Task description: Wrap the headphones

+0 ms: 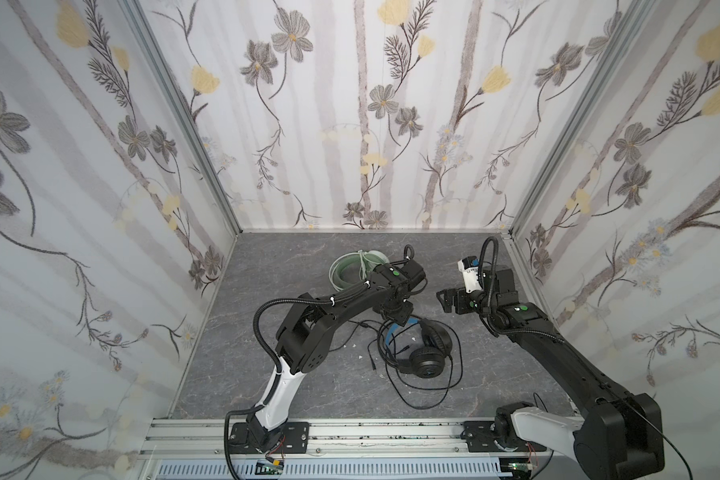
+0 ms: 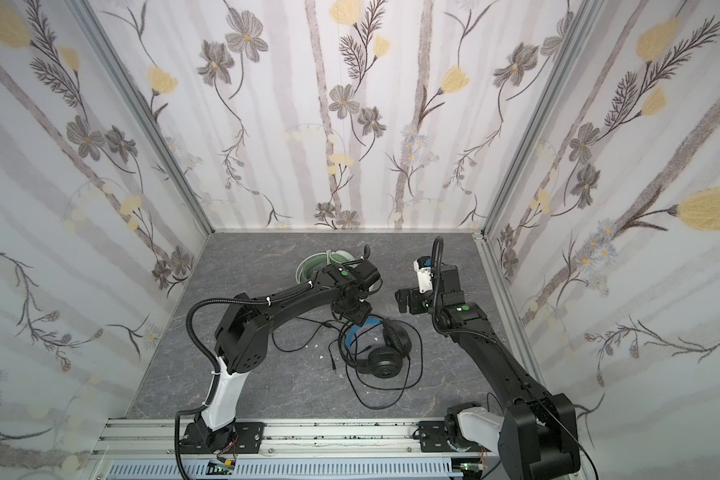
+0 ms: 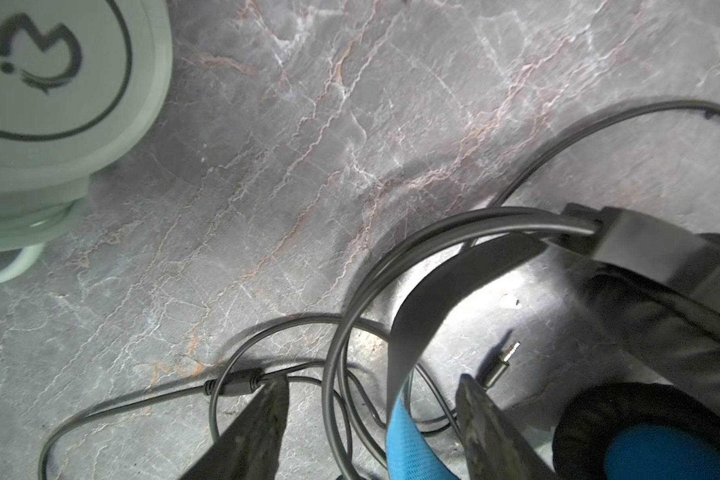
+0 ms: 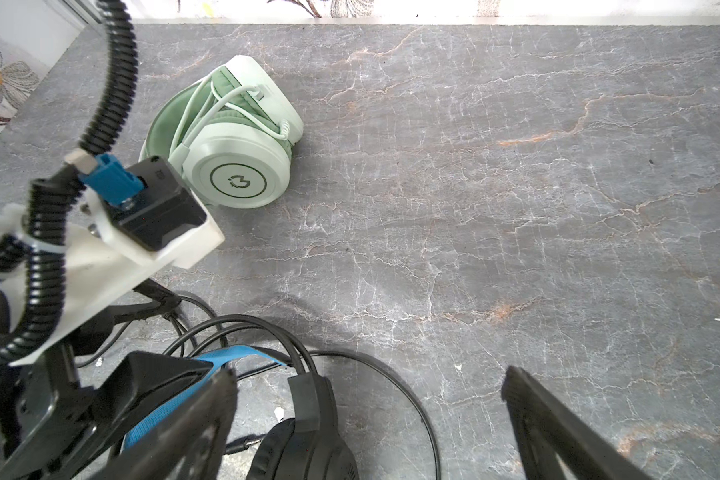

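left pincer point(image 3: 373, 378) is standing open, fingers straddling the blue inner band point(image 3: 408, 451) of the black headphones point(image 1: 427, 353), not pinching it. that headset is lying on the table point(image 1: 308, 382) near the middle, a little right of centre, its black cable point(image 1: 427, 401) sprawling in loose loops towards the near edge, jack plug point(image 3: 504, 358) lying bare on the surface. right pincer point(image 1: 443, 300) is hovering wide open, gripping nothing, just right of and beyond the black set. mint-green headphones point(image 4: 242, 166) are sitting on the far side, left of centre, whitish cable point(image 4: 208, 104) wound round them
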You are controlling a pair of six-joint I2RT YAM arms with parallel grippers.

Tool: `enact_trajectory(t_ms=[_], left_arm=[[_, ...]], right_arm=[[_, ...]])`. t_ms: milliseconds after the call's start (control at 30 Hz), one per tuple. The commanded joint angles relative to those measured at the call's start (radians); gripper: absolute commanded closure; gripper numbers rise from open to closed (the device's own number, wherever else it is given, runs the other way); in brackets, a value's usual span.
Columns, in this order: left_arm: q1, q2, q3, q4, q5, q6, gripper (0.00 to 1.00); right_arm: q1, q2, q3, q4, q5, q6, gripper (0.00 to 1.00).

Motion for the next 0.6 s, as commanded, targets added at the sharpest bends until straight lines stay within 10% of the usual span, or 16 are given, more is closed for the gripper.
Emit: enact_trajectory(t_ms=[0,567], left_arm=[[0.011,0.031,0.002,-0.007,0.027,0.022,0.32],[0.03,0.171,0.024,0.082,0.077,0.015,0.43]], right_arm=[[0.0,0.001,0.005,0.025,0.002,-0.007,0.0],[0.0,0.002,0.004,0.023,0.004,-0.007,0.0]])
